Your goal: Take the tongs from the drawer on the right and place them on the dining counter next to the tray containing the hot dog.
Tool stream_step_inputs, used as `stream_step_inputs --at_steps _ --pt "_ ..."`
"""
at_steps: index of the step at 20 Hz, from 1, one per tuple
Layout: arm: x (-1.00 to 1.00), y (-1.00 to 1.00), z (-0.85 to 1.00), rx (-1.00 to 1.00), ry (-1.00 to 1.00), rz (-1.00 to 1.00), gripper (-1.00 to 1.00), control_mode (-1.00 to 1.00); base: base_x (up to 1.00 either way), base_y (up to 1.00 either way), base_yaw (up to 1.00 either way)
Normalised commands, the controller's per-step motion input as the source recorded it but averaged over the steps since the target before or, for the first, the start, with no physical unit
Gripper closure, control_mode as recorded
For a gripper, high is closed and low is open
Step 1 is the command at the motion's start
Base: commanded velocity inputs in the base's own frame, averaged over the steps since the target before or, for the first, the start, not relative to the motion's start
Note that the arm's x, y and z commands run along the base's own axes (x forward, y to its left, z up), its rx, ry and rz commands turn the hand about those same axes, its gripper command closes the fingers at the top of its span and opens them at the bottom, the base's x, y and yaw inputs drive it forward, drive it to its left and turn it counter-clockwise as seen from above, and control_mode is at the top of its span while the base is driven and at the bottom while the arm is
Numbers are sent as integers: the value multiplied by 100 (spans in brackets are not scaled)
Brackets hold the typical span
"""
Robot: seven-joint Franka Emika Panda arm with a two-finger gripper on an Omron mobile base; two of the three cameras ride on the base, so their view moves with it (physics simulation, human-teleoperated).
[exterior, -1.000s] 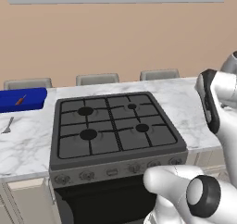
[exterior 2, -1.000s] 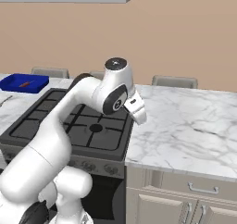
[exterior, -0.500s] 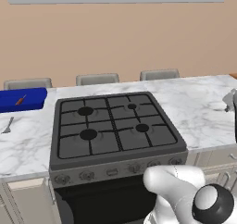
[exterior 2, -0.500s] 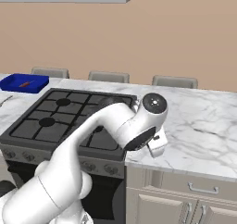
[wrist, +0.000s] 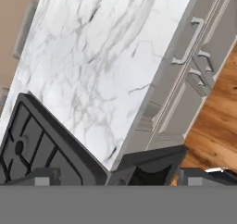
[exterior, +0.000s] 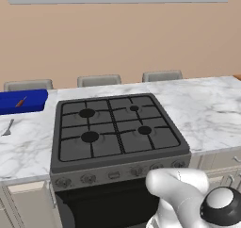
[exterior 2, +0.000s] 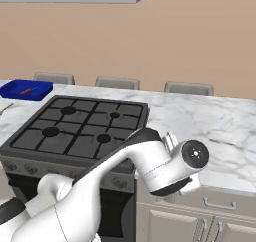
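Gripper: spread wide, holding nothing; two dark tips angled down over the counter edge toward the drawer, presumably to reach its handle, a curved silver bar; drawer: beige panel front, closed, so the tongs cannot be seen, probably inside; dining counter: glossy white marble, grey veins; tray: deep blue, rounded rim, at the far left end, holding the hot dog, a thin reddish sausage; stove: matte black grates, between tray and drawer.

Blue tray on dining counter, far left; hot dog inside. Drawer shut.
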Motion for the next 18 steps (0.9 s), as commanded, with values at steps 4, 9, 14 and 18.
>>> stream_step_inputs --at_steps 4,9,14,18 --pt "-13 -14 -49 0 -15 -4 -100 -100 0 0 0" --pt "-21 -14 -52 1 -20 -5 -100 -100 0 0 0" --pt "-24 -12 -42 8 -19 -4 -100 -100 0 0 0" --pt "-14 -16 -37 12 -20 -3 -100 -100 0 0 0"
